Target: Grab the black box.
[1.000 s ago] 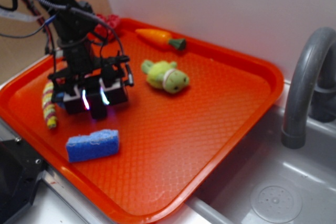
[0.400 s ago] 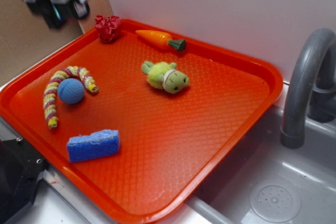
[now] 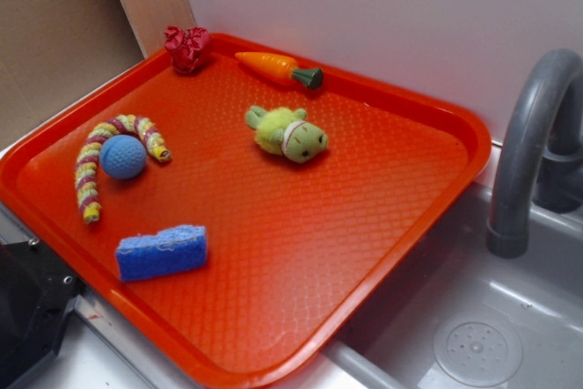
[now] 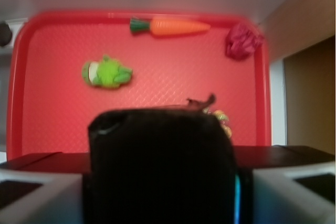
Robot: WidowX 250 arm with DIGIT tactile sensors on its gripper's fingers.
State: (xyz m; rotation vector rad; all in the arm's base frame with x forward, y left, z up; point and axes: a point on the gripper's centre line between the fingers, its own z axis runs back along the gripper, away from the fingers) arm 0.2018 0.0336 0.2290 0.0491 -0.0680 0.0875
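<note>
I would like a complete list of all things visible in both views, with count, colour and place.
Plastic tray: one, orange-red, beside the sink.
Dimpled ball: one, blue, tray's left part.
Striped knitted worm: one, yellow-pink, curved around the ball.
Rectangular sponge: one, blue, near front edge.
Plush turtle: one, green, tray's middle.
Toy carrot: one, orange, back edge.
Crumpled cloth: one, dark red, back corner.
Curved faucet: one, grey, right.
Matte box: one, black, in the pincer.
Pincer: one, shut on the box, wrist view only.

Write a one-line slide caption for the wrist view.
Matte black rectangular box gripped in the tool, high above the orange plastic tray holding a toy carrot and green plush turtle.
</note>
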